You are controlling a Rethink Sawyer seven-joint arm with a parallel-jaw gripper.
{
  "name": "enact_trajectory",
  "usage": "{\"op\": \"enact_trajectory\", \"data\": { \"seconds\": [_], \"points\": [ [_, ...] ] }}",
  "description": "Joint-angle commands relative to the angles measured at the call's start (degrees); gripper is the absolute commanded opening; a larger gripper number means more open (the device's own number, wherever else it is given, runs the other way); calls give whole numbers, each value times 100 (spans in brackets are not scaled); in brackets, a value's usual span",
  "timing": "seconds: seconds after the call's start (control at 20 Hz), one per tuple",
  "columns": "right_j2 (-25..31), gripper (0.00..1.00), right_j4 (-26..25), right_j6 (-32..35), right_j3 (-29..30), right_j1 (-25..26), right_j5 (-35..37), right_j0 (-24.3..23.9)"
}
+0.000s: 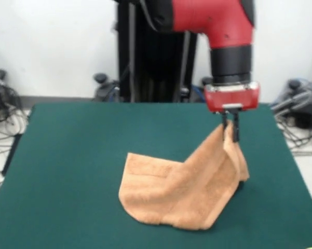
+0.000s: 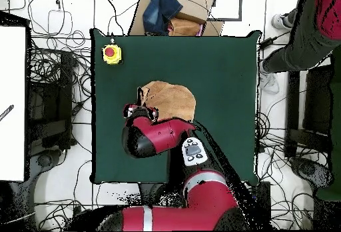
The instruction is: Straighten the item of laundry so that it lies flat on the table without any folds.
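Right now I see my tool [image 1: 231,134] pinched on one corner of the light orange-tan terry towel [image 1: 181,192], holding that corner up above the dark green cloth-topped table [image 1: 83,155]. The rest of the towel drapes down in a slope and lies rumpled near the table's middle. Overhead, a yellow box with a red button [image 2: 111,54] sits at one table corner.

A plain white wall [image 1: 52,46] rises beyond the worktop's far edge; tangled black cables [image 2: 56,76] cover the pale, possibly tiled, floor [image 2: 273,103].
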Motion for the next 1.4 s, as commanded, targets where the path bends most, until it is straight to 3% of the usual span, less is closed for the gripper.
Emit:
{"op": "enact_trajectory", "data": {
  "seconds": [0.05,0.4,0.6,0.85,1.4],
  "points": [
    [141,0,-69,285,-28,-99,306,55],
    [-226,0,39,276,47,-248,537,415],
    [-516,0,144,369,-81,-62,418,645],
    [-466,0,-81,235,57,-158,469,449],
    [-1153,0,230,537,59,200,191,1022]
  ]
}}
